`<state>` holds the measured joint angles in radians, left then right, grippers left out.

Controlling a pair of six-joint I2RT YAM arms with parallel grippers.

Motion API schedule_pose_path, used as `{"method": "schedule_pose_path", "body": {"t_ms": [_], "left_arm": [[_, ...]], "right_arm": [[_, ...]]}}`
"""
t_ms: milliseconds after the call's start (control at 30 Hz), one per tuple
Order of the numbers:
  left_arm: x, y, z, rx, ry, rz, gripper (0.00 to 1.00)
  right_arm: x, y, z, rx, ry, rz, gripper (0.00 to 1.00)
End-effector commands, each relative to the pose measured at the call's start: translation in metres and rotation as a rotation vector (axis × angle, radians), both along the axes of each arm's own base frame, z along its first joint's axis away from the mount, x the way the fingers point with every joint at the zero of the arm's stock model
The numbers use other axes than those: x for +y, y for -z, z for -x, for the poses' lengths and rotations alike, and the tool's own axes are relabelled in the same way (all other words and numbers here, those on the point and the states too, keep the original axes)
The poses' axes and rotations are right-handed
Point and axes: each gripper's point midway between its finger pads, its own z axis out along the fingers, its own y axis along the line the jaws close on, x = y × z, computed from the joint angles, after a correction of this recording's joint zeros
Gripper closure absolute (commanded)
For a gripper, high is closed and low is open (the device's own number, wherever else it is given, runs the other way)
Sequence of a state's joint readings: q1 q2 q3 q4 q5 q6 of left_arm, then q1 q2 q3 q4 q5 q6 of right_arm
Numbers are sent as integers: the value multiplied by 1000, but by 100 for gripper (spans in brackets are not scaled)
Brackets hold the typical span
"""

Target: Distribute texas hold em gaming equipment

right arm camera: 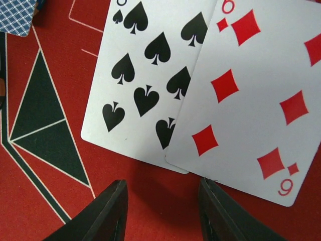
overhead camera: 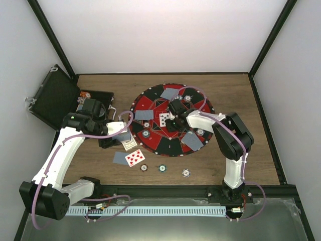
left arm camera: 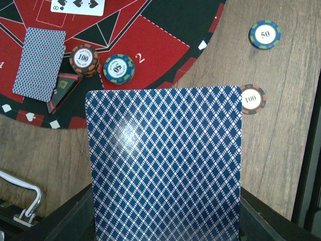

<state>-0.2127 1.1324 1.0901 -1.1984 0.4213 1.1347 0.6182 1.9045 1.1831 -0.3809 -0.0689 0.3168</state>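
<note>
My left gripper [left arm camera: 165, 227] is shut on a blue-backed deck of cards [left arm camera: 164, 160] that fills the left wrist view, held above the wood by the mat's left edge [overhead camera: 123, 136]. My right gripper [right arm camera: 163, 183] stands open just above the red-and-black mat [right arm camera: 150, 201], nothing between its fingers. An eight of spades [right arm camera: 150, 75] and an overlapping six of diamonds [right arm camera: 261, 95] lie face up right before it. Face-down cards [overhead camera: 169, 93] and chips [left arm camera: 84, 58] lie round the mat. Three chips [overhead camera: 162, 168] sit on the wood in front.
The black hinged case [overhead camera: 55, 98] lies open at the far left, with chips in its tray [overhead camera: 85, 96]. A face-down card [overhead camera: 120, 158] and a face-up red card [overhead camera: 135, 157] lie on the wood near the left arm, a small stack [overhead camera: 129, 144] beside them.
</note>
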Motion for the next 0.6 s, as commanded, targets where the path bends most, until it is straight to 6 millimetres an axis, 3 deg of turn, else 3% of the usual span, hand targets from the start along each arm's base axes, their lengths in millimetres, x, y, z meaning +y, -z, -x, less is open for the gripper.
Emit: {"method": "schedule_pose_path", "body": {"t_ms": [0,67,167,233,367,433,567], "left_arm": [[-1,-7,-3,-32,14,10,95],[-1,-7,-2,-31,13,9,95],[-1,-7,-2,-33,15,10,95],[-1,-7,-1,-30,16,13,96],[-2,-8,0,-32,17,20,95],[-3,-8,0,-33,18,22,95],[-4,-10,-1,-37,18,26,95]], "right_arm": [[5,8,2,35,-6,-11,60],[6,-3,4,26,-11,-29,60],[15,-39,8,-5,-33,-115,57],[23,-71,12,-30,-49,-201,44],[47,-133,27,-25,-99,-416,8],[57,-155,34,-10,-122,-499,1],[81,-182,60,39,-195,-633,0]]}}
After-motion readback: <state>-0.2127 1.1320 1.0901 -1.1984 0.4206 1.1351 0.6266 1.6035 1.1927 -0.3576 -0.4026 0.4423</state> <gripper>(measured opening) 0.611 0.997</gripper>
